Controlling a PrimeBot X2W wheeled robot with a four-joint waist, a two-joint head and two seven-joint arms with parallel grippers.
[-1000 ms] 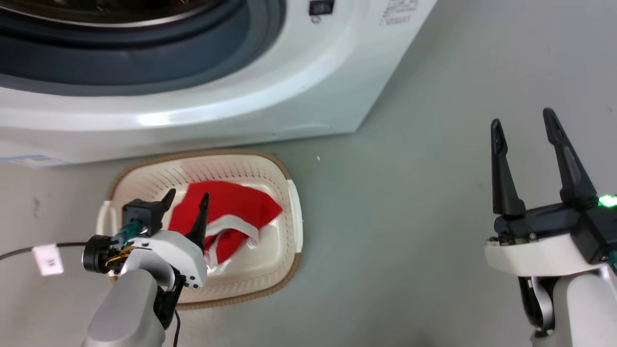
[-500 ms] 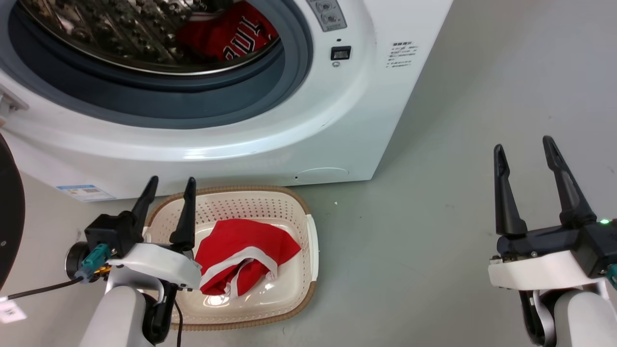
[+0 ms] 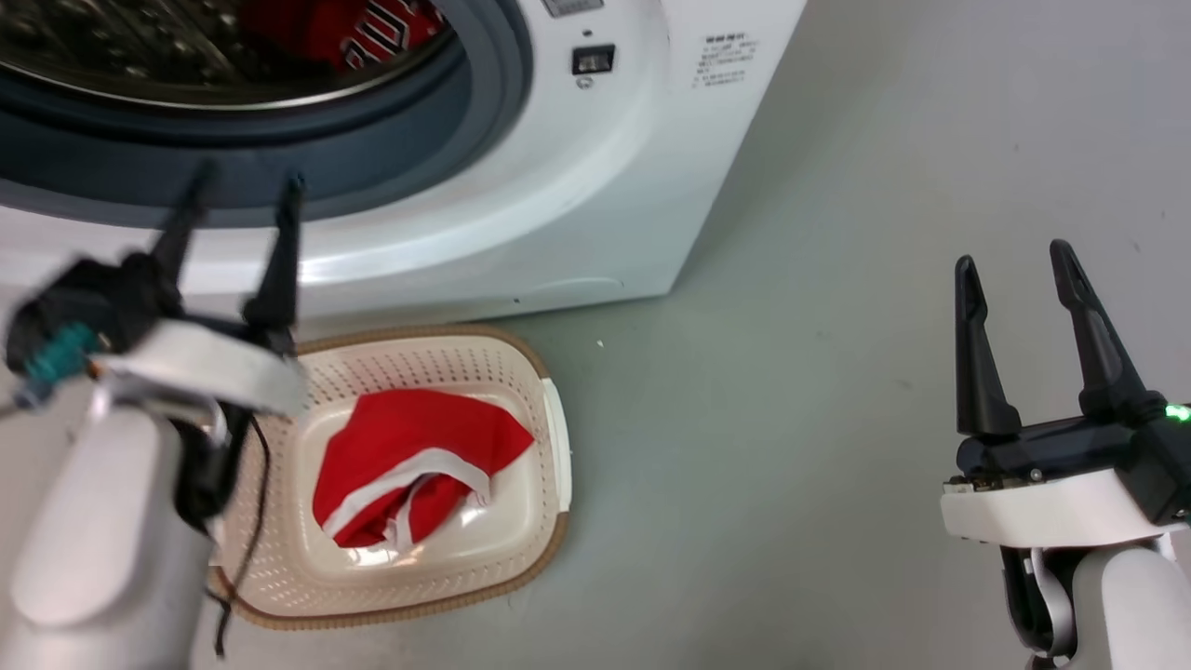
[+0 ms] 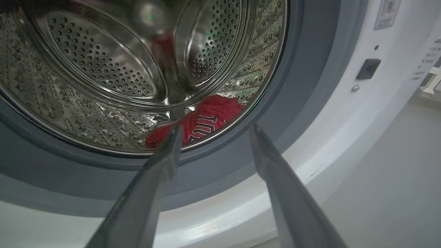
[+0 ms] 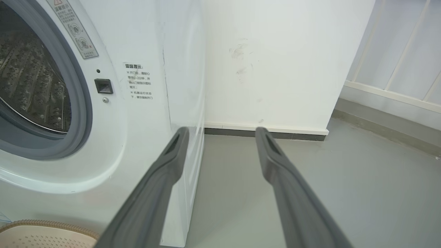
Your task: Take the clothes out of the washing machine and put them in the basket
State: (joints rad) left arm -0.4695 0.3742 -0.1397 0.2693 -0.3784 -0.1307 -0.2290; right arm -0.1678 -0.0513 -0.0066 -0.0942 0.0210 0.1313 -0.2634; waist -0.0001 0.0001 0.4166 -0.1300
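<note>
Left pincer higher above grey floor

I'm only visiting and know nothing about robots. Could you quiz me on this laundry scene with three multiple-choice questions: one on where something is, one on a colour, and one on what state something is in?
1. Where does the basket stand?
A. On the floor in front of the washing machine
B. On top of the washing machine
C. Inside the drum

2. What colour is the cloth lying in the basket?
A. Blue with yellow trim
B. Plain green
C. Red with white trim

3. What state is the left gripper in?
A. Shut on the cloth
B. Open and empty
C. Shut on a basket handle

Answers:
1 A: the head view shows it on the grey floor just below the machine's front.
2 C: red fabric with white stripes lies in it.
3 B: its two fingers stand apart with nothing between them, pointing at the drum opening.
</note>
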